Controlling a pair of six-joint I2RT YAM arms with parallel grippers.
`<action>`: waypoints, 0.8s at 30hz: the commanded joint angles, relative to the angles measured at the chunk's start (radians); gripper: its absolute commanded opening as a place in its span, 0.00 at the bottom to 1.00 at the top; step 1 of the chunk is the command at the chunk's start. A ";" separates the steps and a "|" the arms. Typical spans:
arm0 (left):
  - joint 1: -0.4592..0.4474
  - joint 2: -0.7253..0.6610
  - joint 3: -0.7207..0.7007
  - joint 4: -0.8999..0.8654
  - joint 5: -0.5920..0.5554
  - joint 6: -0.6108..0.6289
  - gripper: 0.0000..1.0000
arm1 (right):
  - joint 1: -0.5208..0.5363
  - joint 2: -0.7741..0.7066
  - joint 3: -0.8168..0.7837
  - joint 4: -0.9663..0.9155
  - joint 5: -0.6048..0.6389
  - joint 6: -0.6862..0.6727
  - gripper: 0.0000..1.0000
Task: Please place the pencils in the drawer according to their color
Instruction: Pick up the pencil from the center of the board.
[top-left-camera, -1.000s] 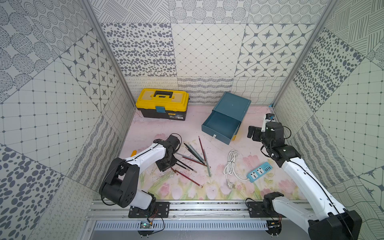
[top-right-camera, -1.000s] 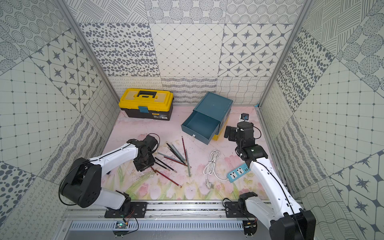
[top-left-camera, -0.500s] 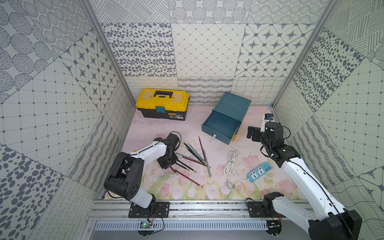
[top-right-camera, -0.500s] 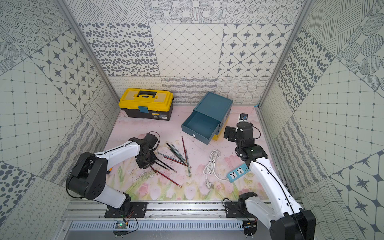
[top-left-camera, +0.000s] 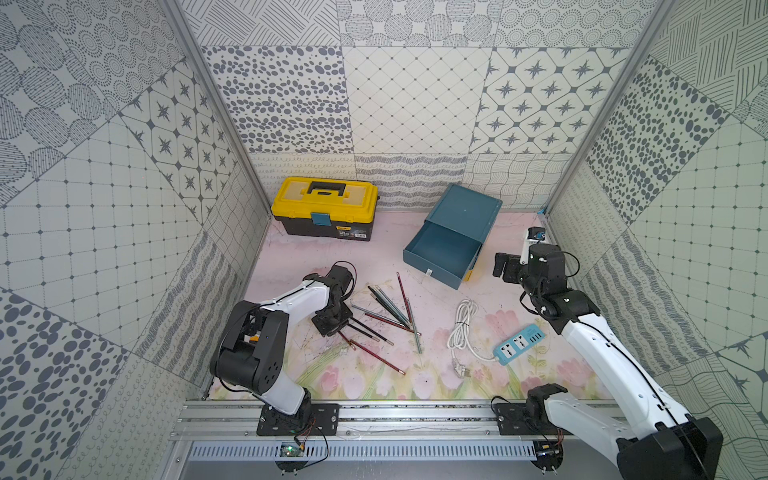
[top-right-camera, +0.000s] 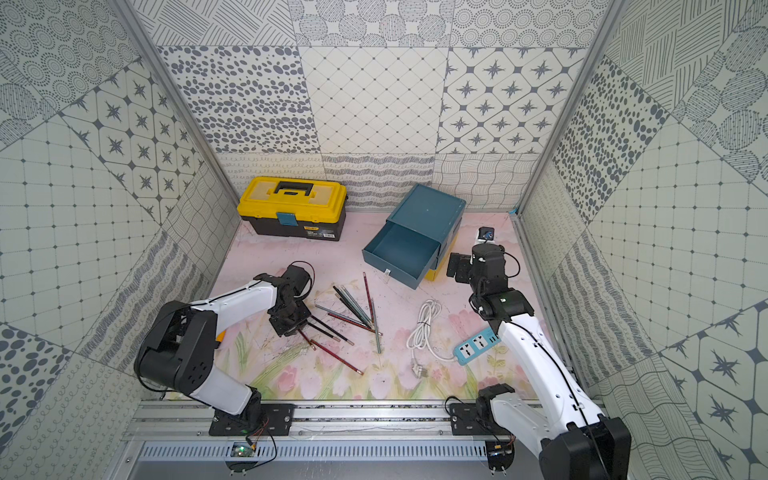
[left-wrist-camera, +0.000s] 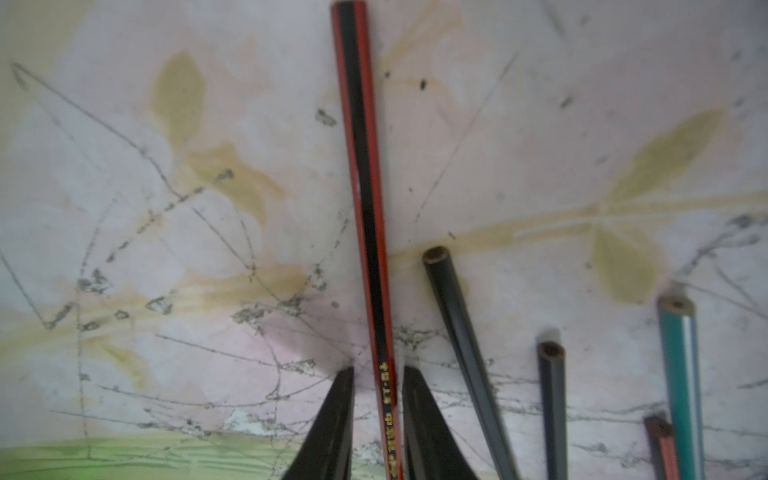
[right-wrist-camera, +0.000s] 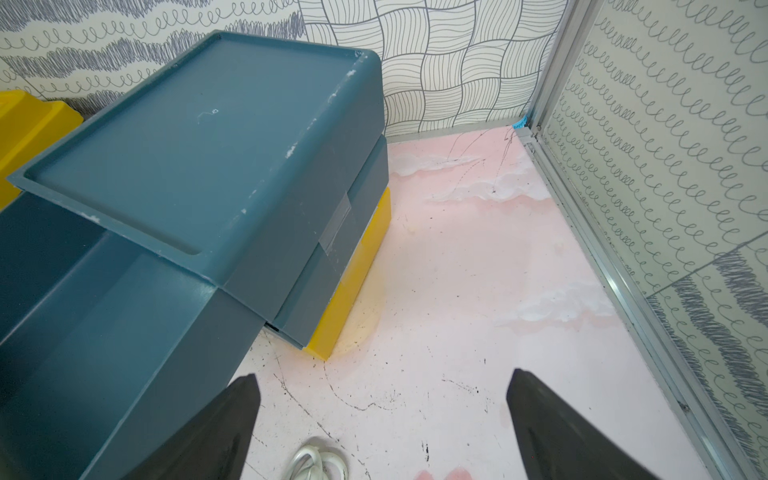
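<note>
1. Pencils (top-left-camera: 395, 316) lie loose on the table (top-left-camera: 374, 257), fanned out near the middle. They are a mix of red, black and grey-teal, and some cross each other.
2. The left arm (top-left-camera: 291, 301) reaches down to the edge of the pencil pile nearest it, wrist low over the table.
3. Left jaws: narrowly apart, one either side of a red-and-black pencil (left-wrist-camera: 365, 208) lying flat on the table. The wrist view shows a sliver of table between one finger (left-wrist-camera: 332, 424) and the pencil, so they are not clamped on it.
4. Beside that pencil in the left wrist view are two black pencils (left-wrist-camera: 461, 332) (left-wrist-camera: 552, 407), a teal pencil (left-wrist-camera: 681, 374) and the end of another red one (left-wrist-camera: 660, 444). All are apart from the jaws.
5. The drawer chest (top-left-camera: 469, 208) stands at the back of the table, angled, its open drawer close to the tip of the nearest red pencil. Its top teal drawer (top-left-camera: 436, 276) is pulled out. The yellow lowest drawer (right-wrist-camera: 365, 249) is pushed in.
6. The right arm (top-left-camera: 598, 353) is raised just beside the chest.
7. Right jaws: wide apart, fingers (right-wrist-camera: 199, 436) over bare table next to the chest's yellow corner, not touching it.
8. A yellow toolbox (top-left-camera: 324, 203) sits at the back, lid shut.
9. A coiled white cable (top-left-camera: 461, 328) and a blue power strip (top-left-camera: 519, 345) lie between the pencils and the right arm.
</note>
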 joint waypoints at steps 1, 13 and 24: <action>0.030 0.027 -0.039 -0.020 -0.022 0.012 0.20 | 0.004 -0.002 -0.008 0.043 0.020 -0.010 0.99; 0.049 0.015 -0.060 -0.011 -0.040 0.025 0.00 | 0.005 -0.024 0.007 0.025 0.028 -0.011 0.99; 0.049 -0.058 0.012 -0.076 -0.058 0.106 0.00 | 0.005 -0.031 0.010 0.023 0.022 -0.002 0.99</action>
